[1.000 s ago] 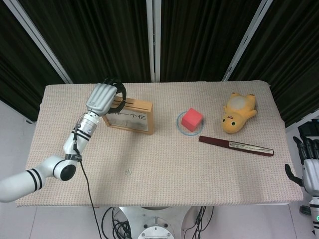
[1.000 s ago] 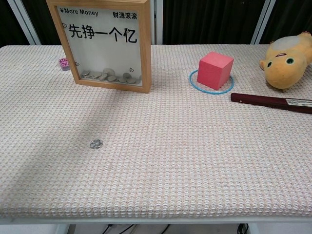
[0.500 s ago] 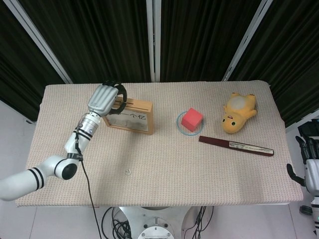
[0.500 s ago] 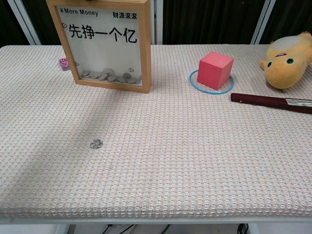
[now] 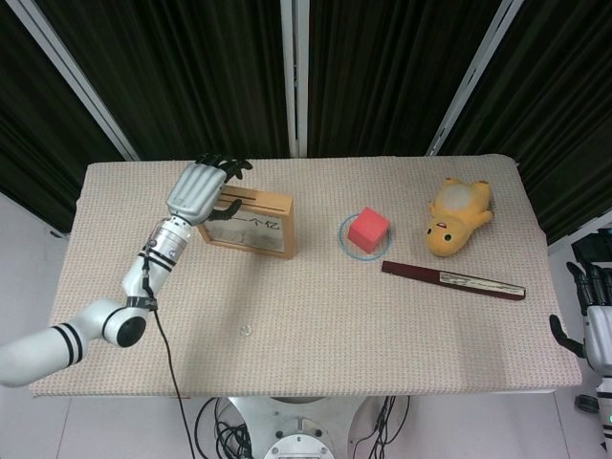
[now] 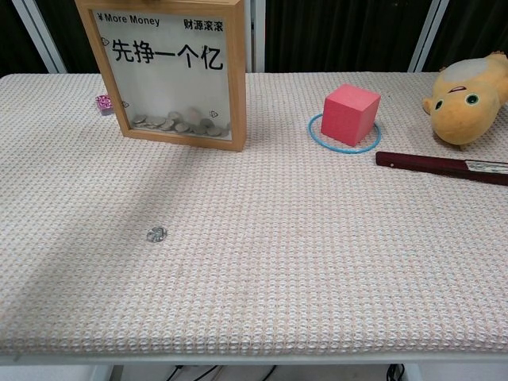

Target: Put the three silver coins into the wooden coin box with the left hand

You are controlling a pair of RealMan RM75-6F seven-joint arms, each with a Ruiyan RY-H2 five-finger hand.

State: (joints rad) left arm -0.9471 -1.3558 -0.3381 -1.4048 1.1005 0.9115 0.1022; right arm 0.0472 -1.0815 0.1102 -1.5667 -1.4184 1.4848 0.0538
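- The left hand (image 5: 198, 189) hovers at the far-left end of the wooden coin box (image 5: 247, 223), above its top edge. A second ago its fingers were curled down over that edge; now they are spread and lifted, with nothing visible in them.
- Behind the box's clear front pane, the pile of coins (image 6: 178, 123) at the bottom has shifted: half a second ago one coin sat higher against the heap, and now a blurred coin shows above the heap. I judge that a coin has just dropped through the slot and is still falling.
- One silver coin (image 6: 156, 233) lies on the tabletop (image 6: 317, 254) nearer the robot, well apart from the box, unchanged across the frames. In the head view it is a small pale dot (image 5: 246, 331).
- No other loose silver coin shows on the tabletop, so I take this to be the last of the three, though how many went in cannot be counted from the pile.
- The likely next step is for the left hand to leave the box and come near to that coin; picking up a thin, flat disc from the woven cloth may be fiddly.
- The right hand (image 5: 595, 316) hangs off the right edge of the tabletop, fingers loosely apart and empty.
- The pink cube (image 5: 368, 229), plush toy (image 5: 457, 216) and dark stick (image 5: 452, 280) have not moved.
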